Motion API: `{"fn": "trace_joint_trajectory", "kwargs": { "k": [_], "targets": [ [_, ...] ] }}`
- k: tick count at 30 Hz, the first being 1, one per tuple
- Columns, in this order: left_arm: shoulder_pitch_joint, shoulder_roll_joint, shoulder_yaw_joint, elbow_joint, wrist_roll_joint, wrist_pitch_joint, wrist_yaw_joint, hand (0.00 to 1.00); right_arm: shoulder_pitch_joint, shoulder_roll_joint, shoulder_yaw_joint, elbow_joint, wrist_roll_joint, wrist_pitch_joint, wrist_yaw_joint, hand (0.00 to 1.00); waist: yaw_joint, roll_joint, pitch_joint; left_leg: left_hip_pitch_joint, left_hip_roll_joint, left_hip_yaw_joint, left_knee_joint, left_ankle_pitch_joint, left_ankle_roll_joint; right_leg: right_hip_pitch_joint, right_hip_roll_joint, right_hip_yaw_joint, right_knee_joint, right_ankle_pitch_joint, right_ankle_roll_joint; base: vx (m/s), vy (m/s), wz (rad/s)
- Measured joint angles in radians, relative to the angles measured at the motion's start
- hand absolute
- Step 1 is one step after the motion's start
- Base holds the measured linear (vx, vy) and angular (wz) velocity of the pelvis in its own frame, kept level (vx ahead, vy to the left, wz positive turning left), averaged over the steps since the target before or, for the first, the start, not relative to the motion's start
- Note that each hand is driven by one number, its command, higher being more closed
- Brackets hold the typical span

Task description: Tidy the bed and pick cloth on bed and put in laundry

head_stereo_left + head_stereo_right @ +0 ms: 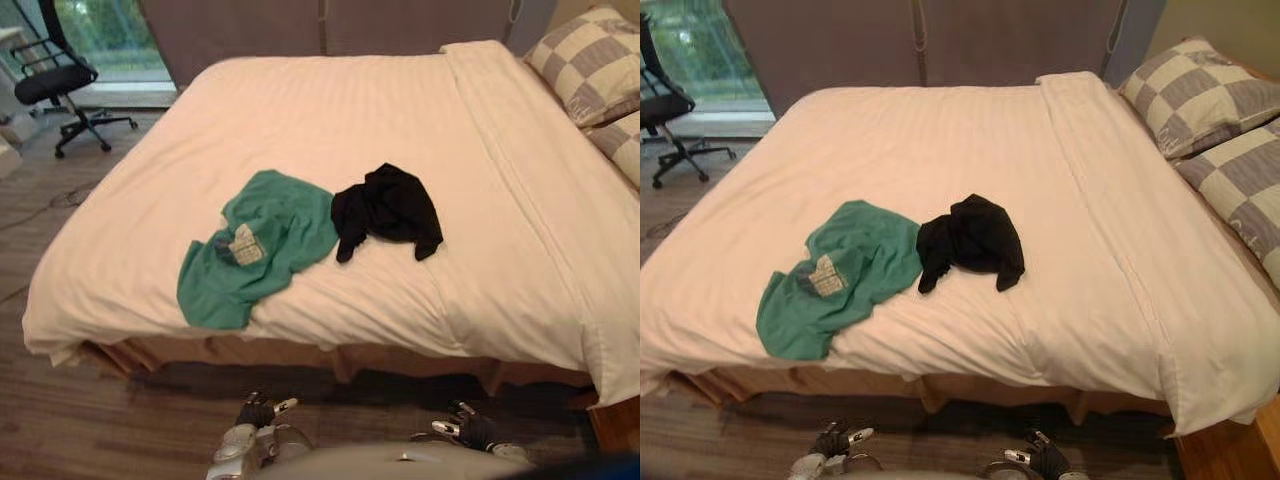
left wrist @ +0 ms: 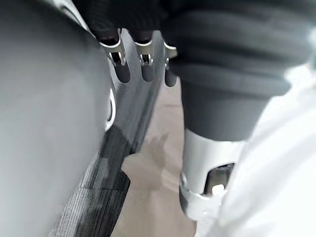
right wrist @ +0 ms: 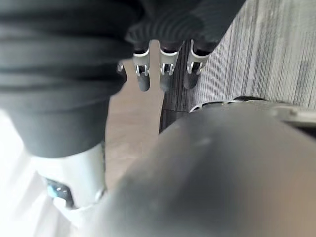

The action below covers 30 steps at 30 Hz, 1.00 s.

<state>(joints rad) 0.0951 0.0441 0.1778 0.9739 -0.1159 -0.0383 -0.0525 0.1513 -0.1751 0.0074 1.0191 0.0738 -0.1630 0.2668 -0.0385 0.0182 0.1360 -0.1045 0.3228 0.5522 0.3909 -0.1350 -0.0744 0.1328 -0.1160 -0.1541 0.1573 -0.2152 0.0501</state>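
1. Green cloth (image 1: pixel 265 245) lies crumpled on the bed (image 1: pixel 350 110), on the near-left part of the top. Its lower end reaches close to the near edge. A pale checked patch (image 1: pixel 245 243) shows in its middle.
2. Black cloth (image 1: pixel 388 208) is bunched in a heap just right of the green cloth and touches its right edge. It sits a bit further in from the near edge.
3. Both cloths rest on the white duvet (image 1: pixel 940 130), well apart from either hand.
4. Left hand (image 1: pixel 258 412) hangs low in front of the bed's near side, over the floor (image 1: pixel 60 420), holding nothing. In the left wrist view its fingers (image 2: pixel 143 64) point straight and relaxed.
5. Right hand (image 1: pixel 470 428) hangs low at the right, also by the bed's near side and empty. In the right wrist view its fingers (image 3: pixel 167 74) are straight, apart from any cloth.
6. The duvet is mostly smooth. A folded-back band (image 1: pixel 1080 150) runs across it towards the pillows.
7. Two grey-and-cream checked pillows (image 1: pixel 1200 90) lie at the right end of the bed.
8. A tan bed skirt (image 1: pixel 300 352) shows under the near edge.
9. A black office chair (image 1: pixel 60 80) stands on the floor at far left, near a window (image 1: pixel 110 35).
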Motion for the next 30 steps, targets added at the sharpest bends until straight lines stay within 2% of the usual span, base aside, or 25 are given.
{"fn": "trace_joint_trajectory", "kwargs": {
  "k": [1, 2, 3, 4, 5, 8, 9, 10, 11, 12, 13, 14, 15, 17, 18, 20, 21, 25, 26, 30],
  "targets": [
    [0.003, -0.01, -0.002, 0.0, 0.014, 0.0, -0.015, 0.0, 0.0, -0.006, -0.001, -0.003, -0.006, 0.001, 0.013, 0.0, 0.001, 0.011, -0.005, 0.003, -0.032, -0.007, -0.143, 0.118, 0.011, -0.005, -0.004, 0.014, -0.002, -0.001, 0.026, -0.05, 0.197, -0.44],
    [0.001, -0.003, 0.002, 0.004, 0.025, 0.001, -0.027, 0.0, -0.002, 0.008, 0.005, -0.002, -0.016, 0.008, 0.016, 0.0, 0.007, -0.008, -0.01, 0.042, -0.071, 0.013, -0.188, 0.148, 0.026, -0.007, -0.023, 0.052, -0.007, -0.002, 0.042, 0.09, 0.243, -0.31],
    [0.003, 0.004, 0.003, 0.001, 0.03, -0.003, -0.039, 0.0, 0.002, 0.012, 0.015, -0.012, -0.03, 0.005, 0.031, 0.0, 0.003, -0.022, -0.016, 0.055, -0.103, 0.025, -0.226, 0.152, 0.027, -0.011, -0.034, 0.077, -0.035, 0.013, 0.043, 0.17, 0.208, -0.19],
    [0.002, 0.009, 0.006, -0.001, 0.031, -0.007, -0.045, 0.0, 0.003, 0.02, 0.024, -0.012, -0.031, 0.005, 0.035, 0.0, 0.004, -0.033, -0.021, 0.055, -0.115, 0.03, -0.233, 0.149, 0.029, -0.011, -0.038, 0.086, -0.046, 0.015, 0.04, 0.18, 0.179, -0.07],
    [0.001, 0.014, 0.017, -0.002, 0.061, -0.021, -0.059, 0.0, 0.003, 0.034, 0.045, -0.012, -0.04, 0.004, 0.038, 0.0, 0.012, -0.056, -0.026, 0.059, -0.128, 0.042, -0.231, 0.138, 0.032, -0.003, -0.053, 0.09, -0.066, 0.017, 0.042, 0.16, 0.107, -0.1],
    [0.0, 0.014, 0.01, -0.003, 0.067, -0.047, -0.059, 0.0, 0.004, 0.04, 0.044, 0.002, -0.051, -0.003, 0.036, 0.0, 0.029, -0.069, -0.029, 0.089, -0.153, 0.044, -0.236, 0.122, 0.028, 0.026, -0.068, 0.095, -0.079, 0.026, 0.05, 0.12, 0.054, -0.07],
    [0.0, 0.018, -0.012, 0.004, 0.061, -0.044, -0.06, 0.0, 0.003, 0.038, 0.039, 0.013, -0.051, -0.019, 0.031, 0.0, 0.03, -0.07, -0.032, 0.109, -0.168, 0.04, -0.256, 0.118, 0.026, 0.031, -0.082, 0.094, -0.07, 0.017, 0.038, 0.08, 0.028, -0.1],
    [0.0, 0.019, -0.024, 0.006, 0.062, -0.043, -0.062, 0.0, 0.003, 0.037, 0.038, 0.022, -0.049, -0.028, 0.028, 0.0, 0.029, -0.068, -0.031, 0.125, -0.18, 0.042, -0.277, 0.118, 0.026, 0.028, -0.09, 0.094, -0.054, 0.008, 0.031, 0.06, -0.001, -0.19],
    [-0.003, 0.016, -0.042, 0.018, 0.063, -0.042, -0.065, 0.0, 0.002, 0.023, 0.039, 0.027, -0.047, -0.042, 0.028, 0.0, 0.027, -0.056, -0.03, 0.146, -0.199, 0.036, -0.319, 0.112, 0.025, -0.005, -0.097, 0.095, 0.021, -0.006, 0.025, 0.05, -0.017, -0.29],
    [-0.008, 0.013, -0.061, 0.032, 0.064, -0.041, -0.071, 0.0, 0.0, 0.005, 0.042, 0.026, -0.047, -0.063, 0.025, 0.0, 0.025, -0.044, -0.024, 0.162, -0.21, 0.02, -0.349, 0.112, 0.023, -0.051, -0.097, 0.091, 0.123, -0.011, 0.019, -0.01, -0.027, -0.45],
    [-0.008, 0.019, -0.104, 0.045, 0.056, -0.035, -0.082, 0.0, -0.01, -0.007, 0.04, 0.015, -0.036, -0.091, 0.011, 0.0, 0.018, -0.026, -0.016, 0.197, -0.233, -0.036, -0.391, 0.112, 0.023, -0.135, -0.105, 0.076, 0.318, -0.009, 0.016, -0.05, -0.012, -0.35],
    [-0.006, 0.029, -0.119, 0.056, 0.041, -0.026, -0.088, 0.0, -0.015, -0.005, 0.04, 0.016, -0.036, -0.103, 0.006, 0.0, 0.006, -0.024, -0.012, 0.215, -0.238, -0.052, -0.4, 0.113, 0.028, -0.177, -0.118, 0.062, 0.407, -0.013, 0.009, -0.14, -0.013, -0.12],
    [-0.004, 0.046, -0.136, 0.072, 0.017, -0.016, -0.094, 0.0, -0.026, 0.006, 0.045, 0.018, -0.039, -0.106, 0.007, 0.0, -0.014, -0.02, -0.02, 0.232, -0.242, -0.061, -0.41, 0.112, 0.028, -0.185, -0.121, 0.052, 0.419, -0.047, 0.001, -0.12, -0.014, 0.15],
    [-0.007, 0.066, -0.14, 0.07, 0.005, -0.012, -0.093, 0.0, -0.034, 0.023, 0.065, 0.02, -0.051, -0.106, 0.007, 0.0, -0.024, -0.061, -0.019, 0.248, -0.254, -0.07, -0.427, 0.114, 0.023, -0.197, -0.109, 0.046, 0.335, -0.038, 0.011, -0.03, -0.047, 0.27],
    [-0.014, 0.076, -0.14, 0.072, 0.002, -0.009, -0.092, 0.0, -0.036, 0.034, 0.079, 0.02, -0.07, -0.106, 0.009, 0.0, -0.025, -0.08, -0.016, 0.251, -0.26, -0.084, -0.443, 0.124, 0.009, -0.191, -0.1, 0.039, 0.283, -0.043, 0.015, 0.09, -0.086, 0.32],
    [-0.018, 0.074, -0.14, 0.072, -0.016, -0.007, -0.074, 0.0, -0.042, 0.034, 0.086, 0.023, -0.078, -0.105, 0.028, 0.0, -0.022, -0.079, -0.017, 0.248, -0.261, -0.105, -0.495, 0.165, -0.002, -0.164, -0.077, 0.038, 0.186, -0.05, 0.038, 0.1, -0.082, 0.3],
    [-0.023, 0.072, -0.141, 0.072, -0.024, -0.005, -0.062, 0.0, -0.066, 0.028, 0.089, 0.039, -0.079, -0.104, 0.047, 0.0, -0.026, -0.083, -0.012, 0.231, -0.256, -0.125, -0.493, 0.184, 0.005, -0.156, -0.068, 0.021, 0.163, -0.04, 0.038, 0.1, -0.079, 0.29],
    [-0.018, 0.063, -0.137, 0.072, -0.099, -0.003, -0.048, 0.0, -0.098, 0.004, 0.147, 0.072, -0.13, -0.098, 0.06, 0.0, -0.02, -0.066, -0.011, 0.232, -0.234, -0.153, -0.489, 0.197, 0.006, -0.093, -0.038, -0.016, 0.086, -0.016, 0.027, 0.11, -0.076, 0.21],
    [0.003, 0.035, -0.117, 0.07, -0.167, 0.014, -0.052, 0.0, -0.153, -0.041, 0.24, 0.119, -0.137, -0.029, 0.085, 0.0, 0.029, -0.011, -0.024, 0.228, -0.196, -0.169, -0.49, 0.185, -0.054, -0.018, 0.007, -0.054, -0.06, 0.034, 0.022, 0.05, -0.029, 0.11],
    [0.004, 0.035, -0.117, 0.07, -0.167, 0.014, -0.052, 0.0, -0.152, -0.041, 0.24, 0.119, -0.137, -0.029, 0.085, 0.0, 0.029, -0.011, -0.025, 0.228, -0.196, -0.168, -0.49, 0.185, -0.054, -0.018, 0.007, -0.053, -0.06, 0.034, 0.022, 0.0, 0.0, 0.0]
  ]
}}
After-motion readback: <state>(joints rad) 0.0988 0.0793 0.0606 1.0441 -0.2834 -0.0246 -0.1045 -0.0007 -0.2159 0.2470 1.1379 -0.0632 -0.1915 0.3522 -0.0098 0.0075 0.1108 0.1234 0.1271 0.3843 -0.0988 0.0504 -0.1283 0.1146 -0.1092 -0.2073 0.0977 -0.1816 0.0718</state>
